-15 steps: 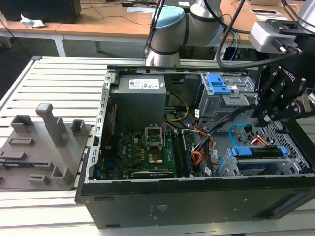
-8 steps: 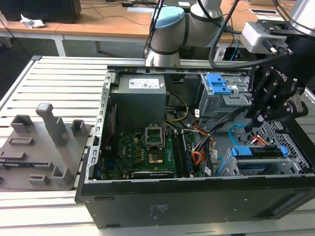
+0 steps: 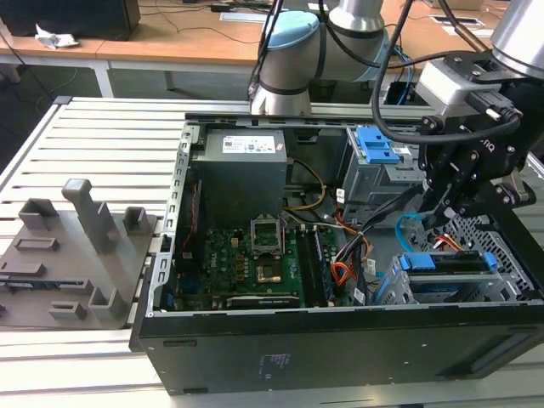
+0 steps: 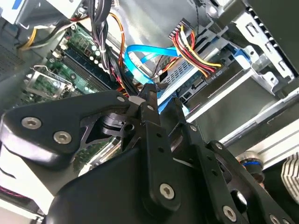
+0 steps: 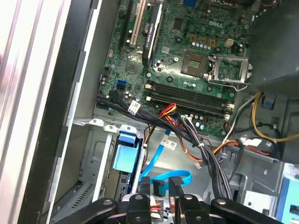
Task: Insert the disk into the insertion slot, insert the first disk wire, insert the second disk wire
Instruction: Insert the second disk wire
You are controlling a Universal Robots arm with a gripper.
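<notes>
the open computer case (image 3: pixel 340 340) lies on a slatted table (image 3: pixel 93 136), with the green motherboard (image 3: pixel 246 259) inside. at the exterior view's right the insertion slot (image 3: pixel 501 255) holds the disk (image 3: pixel 450 263) in its blue carrier, already pushed in. the gripper (image 3: pixel 438 212) hangs just above the disk's back end. its fingers (image 5: pixel 159 186) are partly open around the dark plug of the second disk wire (image 5: pixel 166 178), which curves in a loop. the first disk wire (image 4: pixel 198 51) is plugged into the disk beside it.
</notes>
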